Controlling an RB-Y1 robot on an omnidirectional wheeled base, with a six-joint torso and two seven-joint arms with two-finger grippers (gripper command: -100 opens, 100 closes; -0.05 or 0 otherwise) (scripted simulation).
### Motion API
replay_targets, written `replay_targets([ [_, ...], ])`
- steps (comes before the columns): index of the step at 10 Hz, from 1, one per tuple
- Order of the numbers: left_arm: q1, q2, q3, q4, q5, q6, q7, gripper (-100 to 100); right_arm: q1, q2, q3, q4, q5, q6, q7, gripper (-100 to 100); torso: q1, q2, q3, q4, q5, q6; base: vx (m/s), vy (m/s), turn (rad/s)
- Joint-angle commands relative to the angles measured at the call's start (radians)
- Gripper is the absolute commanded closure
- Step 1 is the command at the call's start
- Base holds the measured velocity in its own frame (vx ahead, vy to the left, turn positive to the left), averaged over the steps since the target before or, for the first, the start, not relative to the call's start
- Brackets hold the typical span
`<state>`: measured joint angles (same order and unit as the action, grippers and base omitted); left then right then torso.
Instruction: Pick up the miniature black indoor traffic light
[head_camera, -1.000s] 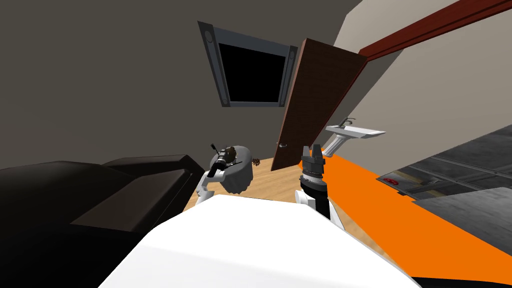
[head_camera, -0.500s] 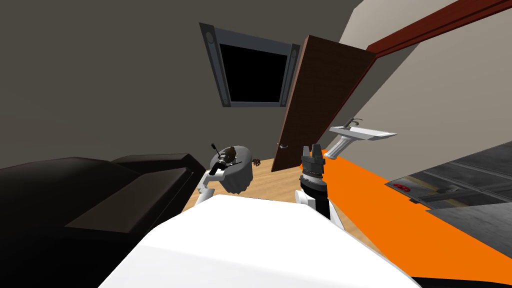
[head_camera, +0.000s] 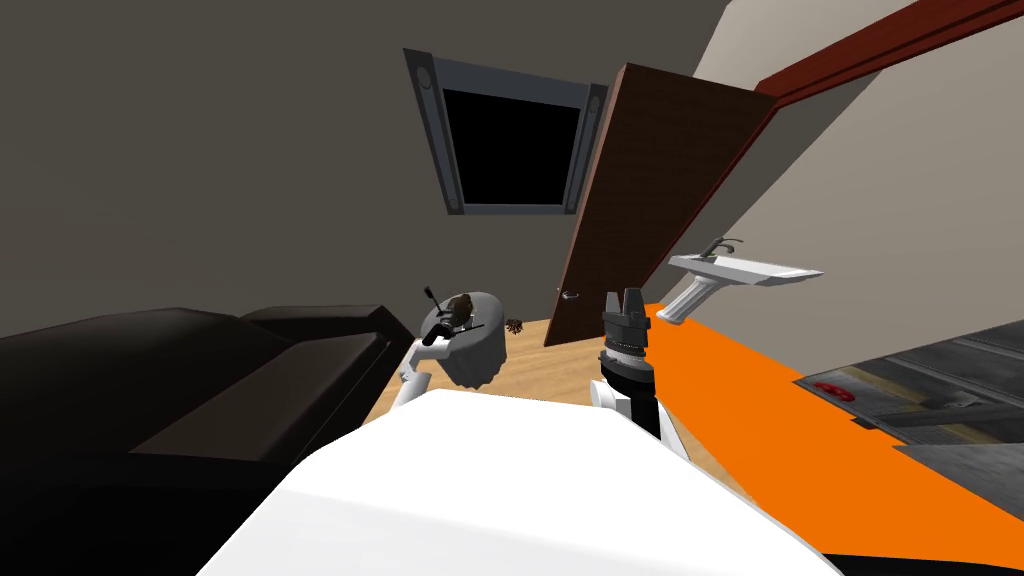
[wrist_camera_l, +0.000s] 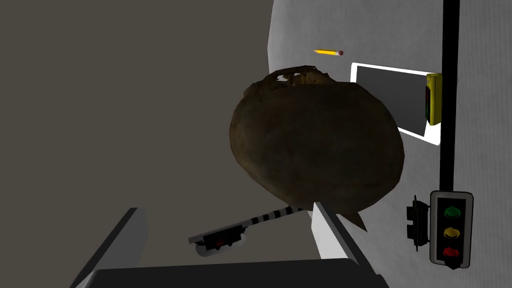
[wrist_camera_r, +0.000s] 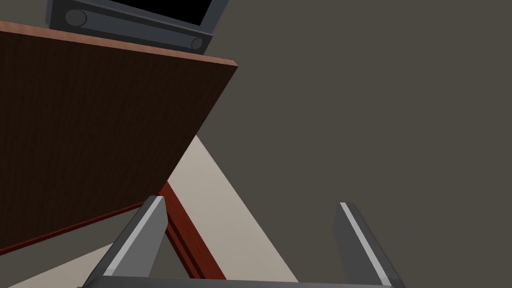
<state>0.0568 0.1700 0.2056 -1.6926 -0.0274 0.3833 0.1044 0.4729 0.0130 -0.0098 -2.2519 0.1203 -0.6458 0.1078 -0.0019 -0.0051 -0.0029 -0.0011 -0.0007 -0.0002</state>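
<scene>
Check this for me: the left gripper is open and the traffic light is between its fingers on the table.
Wrong on one point. The left gripper is open, but the traffic light is outside its fingers on the table, beside the brown lump. The left wrist view shows it.
</scene>
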Motion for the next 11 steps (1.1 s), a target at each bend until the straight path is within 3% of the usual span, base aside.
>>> replay_targets([
  [1, -0.004, 0.006, 0.002, 0.03, 0.003, 0.024, 0.008, -100, 0.0, 0.0, 0.0, 0.0, 0.0, 0.0, 0.0, 0, 0.0, 0.0, 0.0, 0.0, 0.0, 0.0, 0.047, -0.038, 0.042],
  [4, -0.039, 0.028, 0.012, 0.135, 0.008, 0.121, 0.039, -100, 0.0, 0.0, 0.0, 0.0, 0.0, 0.0, 0.0, 0, 0.0, 0.0, 0.0, 0.0, 0.0, 0.0, 0.06, -0.036, 0.091],
  [5, -0.039, 0.028, 0.012, 0.135, 0.008, 0.126, 0.039, -100, 0.0, 0.0, 0.0, 0.0, 0.0, 0.0, 0.0, 0, 0.0, -0.001, -0.001, 0.0, 0.0, 0.0, 0.064, -0.023, 0.039],
  [11, -0.084, 0.07, 0.018, 0.307, 0.018, 0.279, 0.096, -100, 0.0, 0.0, 0.0, 0.0, 0.0, 0.0, 0.0, 0, 0.003, -0.003, -0.002, -0.001, 0.0, 0.0, 0.08, -0.012, 0.087],
])
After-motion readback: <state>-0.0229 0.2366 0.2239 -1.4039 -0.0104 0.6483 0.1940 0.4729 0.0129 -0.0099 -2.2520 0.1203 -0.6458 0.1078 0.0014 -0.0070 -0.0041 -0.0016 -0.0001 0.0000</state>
